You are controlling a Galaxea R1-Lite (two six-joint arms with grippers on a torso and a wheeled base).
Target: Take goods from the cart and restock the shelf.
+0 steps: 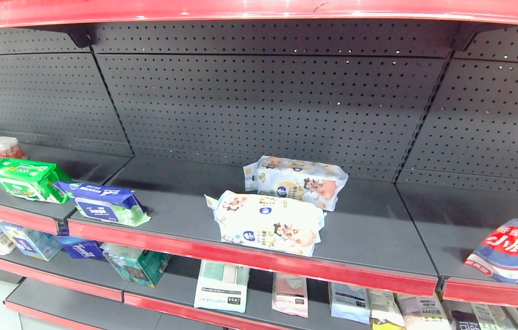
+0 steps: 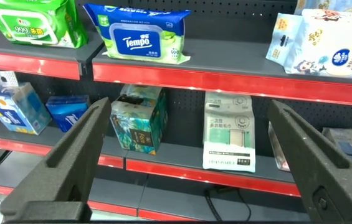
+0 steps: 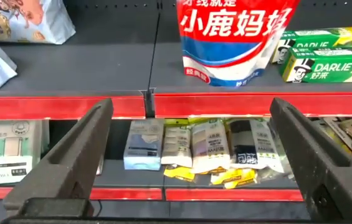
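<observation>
Seen from the wrists with the left gripper (image 2: 191, 109) spread wide, its two dark padded fingers (image 2: 76, 155) angling apart to either side, and with the right gripper (image 3: 191, 104) parted just as wide, fingers (image 3: 70, 155) likewise splayed, both held level and pointing forward.

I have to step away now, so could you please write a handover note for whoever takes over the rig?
Left hand: open, empty, facing the shelf.
Right hand: open, empty, facing it near the red bag.
On the shelf: front cartoon pack and rear cartoon pack mid-shelf; blue pack and green pack further left.
Done: these goods are shelved.
To do: much of the shelf is bare; fetch more from the cart.
</observation>
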